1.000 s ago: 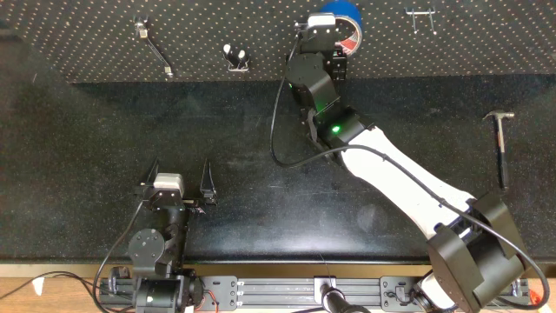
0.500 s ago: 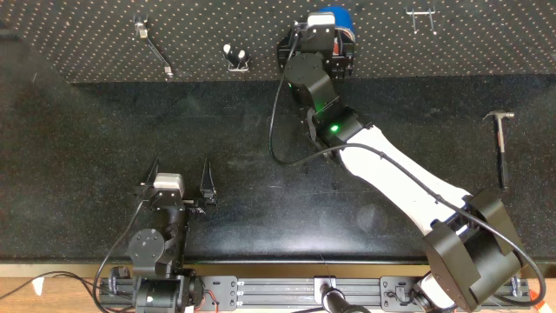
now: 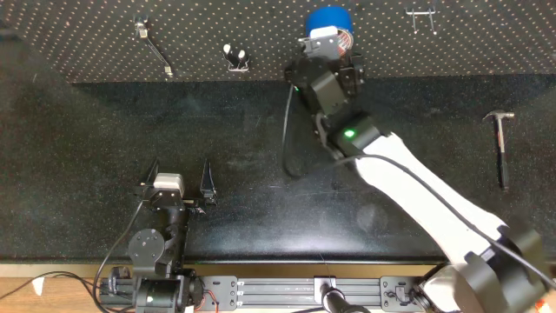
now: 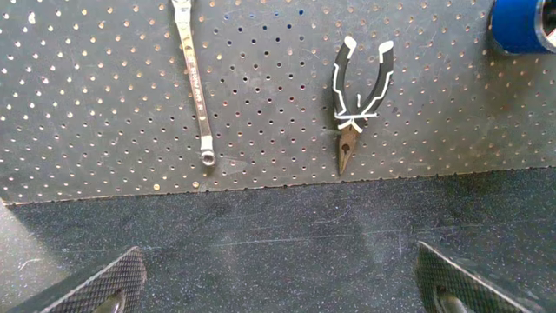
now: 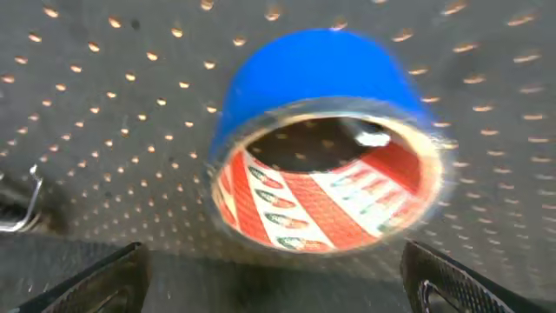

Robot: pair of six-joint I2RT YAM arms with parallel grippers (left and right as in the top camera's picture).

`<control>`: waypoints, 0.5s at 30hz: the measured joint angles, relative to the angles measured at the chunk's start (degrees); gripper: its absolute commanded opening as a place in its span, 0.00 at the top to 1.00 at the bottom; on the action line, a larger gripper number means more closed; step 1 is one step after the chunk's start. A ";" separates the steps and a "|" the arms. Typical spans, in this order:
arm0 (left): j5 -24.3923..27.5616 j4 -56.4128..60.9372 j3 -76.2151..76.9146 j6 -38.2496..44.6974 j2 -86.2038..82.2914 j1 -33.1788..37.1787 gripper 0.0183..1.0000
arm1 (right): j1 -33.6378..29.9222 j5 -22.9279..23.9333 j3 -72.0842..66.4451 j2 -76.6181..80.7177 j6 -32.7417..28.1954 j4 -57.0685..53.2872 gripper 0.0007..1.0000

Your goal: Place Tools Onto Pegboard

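The right end effector (image 5: 276,285) is hovering just in front of the perforated black pegboard (image 3: 87,35), its two fingers spread wide and gripping nothing. The blue roll of adhesive tape (image 5: 326,139) is hanging on the pegboard directly ahead of it, apart from both fingers, with its open core facing the wrist camera and a small metal peg (image 5: 373,137) glinting inside. The tape is looking already placed, so the coming move is probably turning on the black-handled metal hammer (image 3: 501,148). It is lying flat on the black worktop (image 3: 261,148) out from the pegboard's right end, well apart from the right end effector and off to its right. Its long axis is running square to the pegboard's lower edge, head toward the pegboard, and a bare metal hook (image 3: 421,17) is waiting on the pegboard's right part. The right arm is standing far nearer the hammer than the left end effector (image 3: 180,176), which is resting spread and empty well out from the pegboard's left part. Red-and-white printing is lining the roll's core, too blurred to read.
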 measured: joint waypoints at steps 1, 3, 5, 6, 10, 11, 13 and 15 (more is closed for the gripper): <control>0.00 0.00 0.00 0.00 0.00 0.00 0.00 | 0.00 -0.37 0.02 -1.49 -0.04 -1.88 0.06; 0.00 0.00 0.00 0.00 0.00 0.00 0.00 | 0.00 -2.10 0.02 -6.08 0.00 -8.31 0.06; 0.02 0.00 0.00 0.00 0.00 0.00 0.00 | 0.00 -3.10 0.17 -9.79 -0.02 -16.26 0.06; 0.00 0.00 0.00 0.00 0.00 0.00 0.00 | -0.13 -3.63 0.22 -12.24 -0.02 -21.97 0.05; 0.00 0.00 0.00 0.00 0.00 0.00 0.00 | -2.89 -5.18 0.26 -16.98 0.00 -36.76 0.05; 0.00 0.00 0.00 0.00 0.00 0.00 0.00 | -5.01 -6.01 0.35 -17.81 -0.02 -39.98 0.05; 0.00 0.00 0.00 0.00 0.00 0.00 0.00 | -9.55 -8.00 0.33 -18.73 0.00 -45.22 0.05; 0.00 0.00 0.00 0.00 0.00 0.00 0.01 | -16.98 -10.34 0.33 -19.23 -0.02 -50.36 0.05</control>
